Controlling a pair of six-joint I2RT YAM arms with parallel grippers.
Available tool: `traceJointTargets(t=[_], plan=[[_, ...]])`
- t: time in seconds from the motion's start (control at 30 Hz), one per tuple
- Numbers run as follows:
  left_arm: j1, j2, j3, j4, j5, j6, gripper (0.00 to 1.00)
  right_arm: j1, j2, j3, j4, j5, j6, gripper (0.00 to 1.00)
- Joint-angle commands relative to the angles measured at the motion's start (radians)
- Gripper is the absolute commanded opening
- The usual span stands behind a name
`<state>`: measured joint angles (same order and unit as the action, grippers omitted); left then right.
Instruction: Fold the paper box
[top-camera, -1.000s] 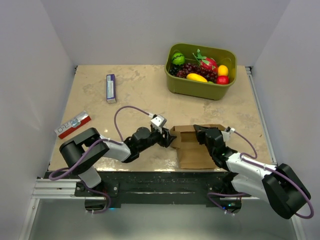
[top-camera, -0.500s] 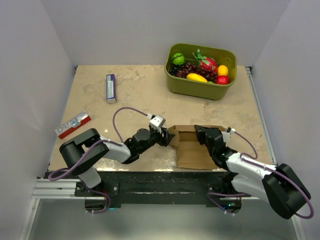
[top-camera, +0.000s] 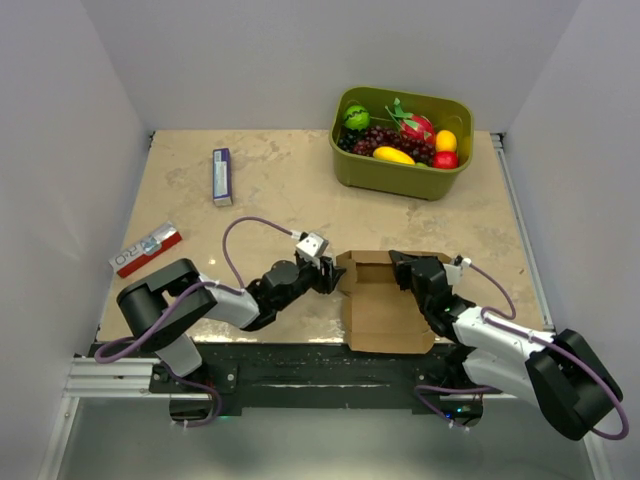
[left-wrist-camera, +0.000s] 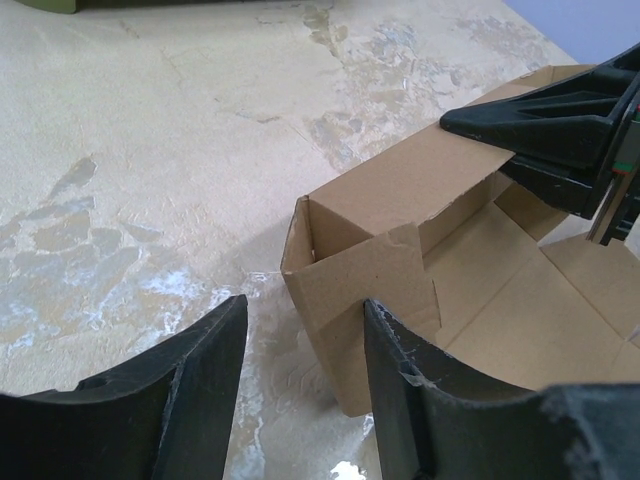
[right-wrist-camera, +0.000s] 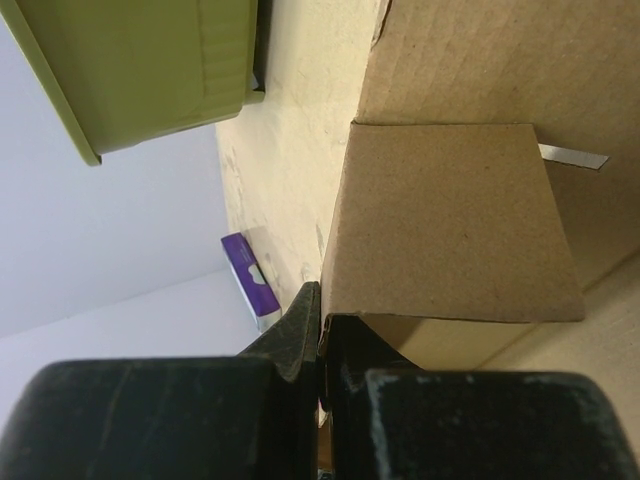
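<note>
The brown paper box (top-camera: 385, 305) lies near the table's front edge, partly folded, with its back and left walls raised and its front panel flat. My left gripper (top-camera: 333, 276) is open at the box's left corner. In the left wrist view (left-wrist-camera: 302, 305) the corner flap (left-wrist-camera: 365, 285) stands just ahead of the gap, against the right finger (left-wrist-camera: 430, 400). My right gripper (top-camera: 401, 264) is shut on the top edge of the box's back wall (right-wrist-camera: 450, 220), and the cardboard edge runs into the closed gripper (right-wrist-camera: 320, 325). It also shows in the left wrist view (left-wrist-camera: 470, 122).
A green bin (top-camera: 402, 168) of toy fruit stands at the back right. A slim purple-and-white box (top-camera: 222, 176) lies at the back left, and a red-and-white box (top-camera: 146, 249) at the left edge. The walls are close on both sides.
The box's front panel has dropped flat toward the near edge and the box has shifted slightly left. My left gripper has drawn back a little to the left. The right gripper keeps its hold.
</note>
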<state>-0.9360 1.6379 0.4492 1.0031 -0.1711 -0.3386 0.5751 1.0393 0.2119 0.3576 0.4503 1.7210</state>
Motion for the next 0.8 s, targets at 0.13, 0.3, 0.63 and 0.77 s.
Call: traceJointTargets(t=[0.13, 0.3, 0.63, 0.77], plan=[[-0.017, 0.033, -0.012, 0.098, 0.031, 0.058, 0.54, 0.008, -0.016, -0.016, -0.040, -0.010, -0.021, 0.00], [-0.046, 0.063, -0.010, 0.133, 0.067, 0.062, 0.54, 0.008, -0.038, -0.011, -0.054, -0.010, -0.021, 0.00], [-0.089, 0.109, 0.013, 0.100, -0.002, 0.052, 0.53, 0.009, -0.087, -0.012, -0.089, -0.009, -0.023, 0.00], [-0.089, 0.091, 0.008, 0.112, -0.013, 0.020, 0.56, 0.009, -0.104, -0.014, -0.097, -0.018, -0.023, 0.00]])
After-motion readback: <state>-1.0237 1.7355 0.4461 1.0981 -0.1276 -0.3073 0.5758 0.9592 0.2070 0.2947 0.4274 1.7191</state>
